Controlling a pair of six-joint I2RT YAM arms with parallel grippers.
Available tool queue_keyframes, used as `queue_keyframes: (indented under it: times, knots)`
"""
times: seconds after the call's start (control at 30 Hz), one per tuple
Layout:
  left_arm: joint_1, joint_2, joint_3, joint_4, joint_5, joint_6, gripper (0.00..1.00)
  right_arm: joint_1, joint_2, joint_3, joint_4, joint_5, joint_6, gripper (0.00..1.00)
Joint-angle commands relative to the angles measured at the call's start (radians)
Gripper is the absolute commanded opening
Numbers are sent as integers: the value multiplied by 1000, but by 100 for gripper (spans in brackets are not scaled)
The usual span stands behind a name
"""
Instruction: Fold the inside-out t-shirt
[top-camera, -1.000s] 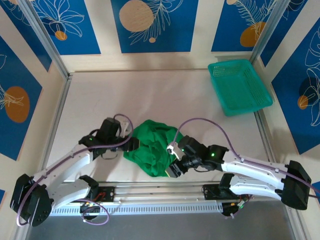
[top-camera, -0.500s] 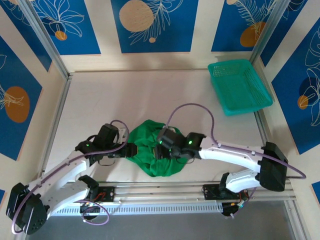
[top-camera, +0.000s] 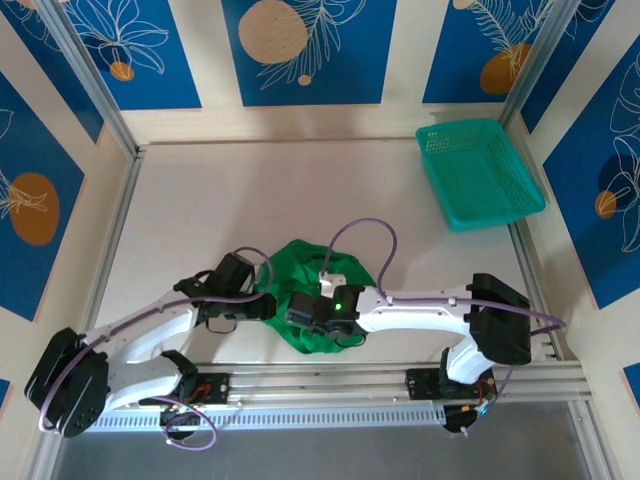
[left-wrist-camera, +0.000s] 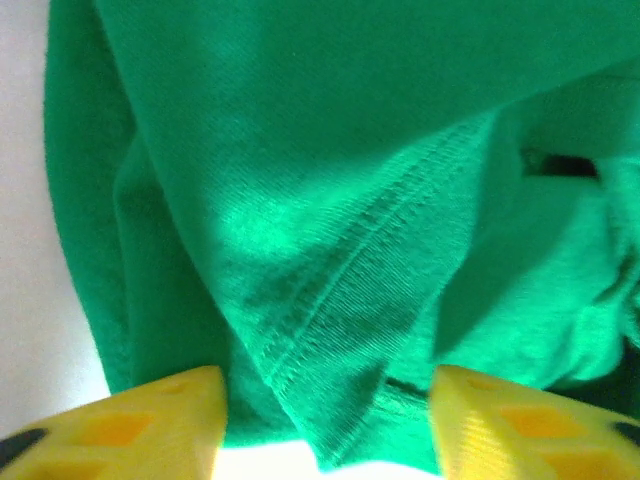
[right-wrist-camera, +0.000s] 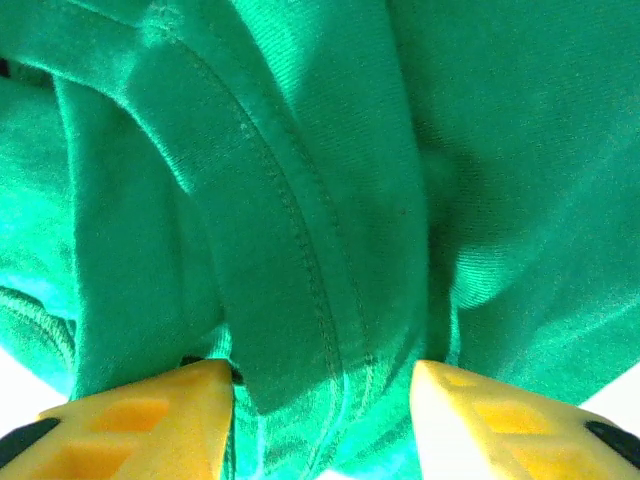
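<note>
At the near middle of the table (top-camera: 250, 190), between the two arms, the inside-out t-shirt (top-camera: 310, 262) lies bunched in a rounded heap, well apart from the teal basket (top-camera: 480, 175) at the far right corner.

Handling, as a judgement: the garment is thin knit cloth, light, soft and limp. It will sag from any single hold, carries no shape of its own, and is neither fragile nor notably slippery. Layers are likely to lift together if a thick bunch is taken.

Recommended hold: a stitched edge. Both wrist views show a hemmed fold with parallel rows of stitching. Such a hem is firmer than the open cloth and gives a traceable line for spreading the garment flat before folding.

Tool state:
- Left gripper (left-wrist-camera: 327, 378): its yellow fingers (left-wrist-camera: 150, 420) stand partly apart, one on each side of a hemmed ridge of cloth that fills the gap. Whether they press it firmly cannot be told.
- Right gripper (right-wrist-camera: 322, 368): same arrangement, a seamed fold between partly spread fingers; clamping cannot be told.

Markings: no brand, label text or other writing can be read on the cloth.
</note>
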Motion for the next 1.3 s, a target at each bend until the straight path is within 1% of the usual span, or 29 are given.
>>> queue_keyframes:
  times: [0.0, 0.03, 0.1, 0.2, 0.27, 0.33, 0.47, 0.57, 0.63, 0.7, 0.73, 0.83, 0.9, 0.93, 1.0, 1.03, 1.07, 1.1, 1.17, 1.23, 1.27]
  knots:
    - [-19, 47, 17, 10, -33, 14, 36, -5, 26, 27, -39, 52, 65, 41]
    - [-26, 53, 22, 9, -37, 14, 29, -3, 29, 29, -41, 57, 64, 34]
    - [-39, 50, 35, -3, -45, 16, 12, -3, 31, 34, -56, 70, 71, 16]
    - [-63, 12, 110, -118, -73, 25, 0, 14, 17, 81, -137, 116, 87, 6]
    - [-84, -28, 156, -186, -87, 27, 0, 31, -3, 121, -183, 145, 87, 3]
    - [-92, -56, 193, -226, -91, 25, 0, 47, -26, 152, -211, 169, 80, 3]
    - [-110, -62, 284, -323, -120, 24, 0, 49, -63, 176, -226, 182, 72, 3]
    - [-125, -69, 316, -332, -120, 21, 0, 47, -69, 172, -230, 187, 62, 4]
    - [-126, -70, 337, -341, -110, 26, 0, 41, -69, 176, -261, 188, 77, 3]
    - [-126, -79, 368, -382, -133, 27, 0, 28, -80, 198, -309, 199, 67, 3]
    - [-126, -85, 380, -400, -147, 30, 0, 24, -90, 208, -327, 215, 50, 3]
    - [-126, -101, 432, -453, -210, 69, 0, 7, -154, 226, -333, 275, -73, 0]
    - [-126, -95, 488, -512, -285, 95, 0, -28, -217, 235, -290, 295, -189, 0]
    - [-126, -90, 512, -529, -311, 107, 0, -54, -248, 241, -254, 284, -256, 0]
    - [-126, -74, 546, -533, -346, 140, 0, -127, -323, 247, -137, 215, -385, 0]
    - [-126, -63, 557, -524, -347, 154, 1, -162, -363, 241, -71, 170, -434, 0]
    - [-126, -50, 568, -509, -338, 175, 3, -203, -405, 228, 21, 95, -487, 0]
    - [-127, -36, 578, -493, -332, 189, 7, -249, -442, 220, 99, 4, -520, 0]
    - [-126, -14, 590, -473, -340, 195, 16, -329, -479, 224, 181, -145, -519, 0]
    - [-126, 2, 586, -436, -330, 202, 27, -370, -477, 255, 204, -230, -533, 0]
    - [-126, 10, 585, -412, -316, 209, 34, -374, -464, 279, 198, -243, -549, 0]
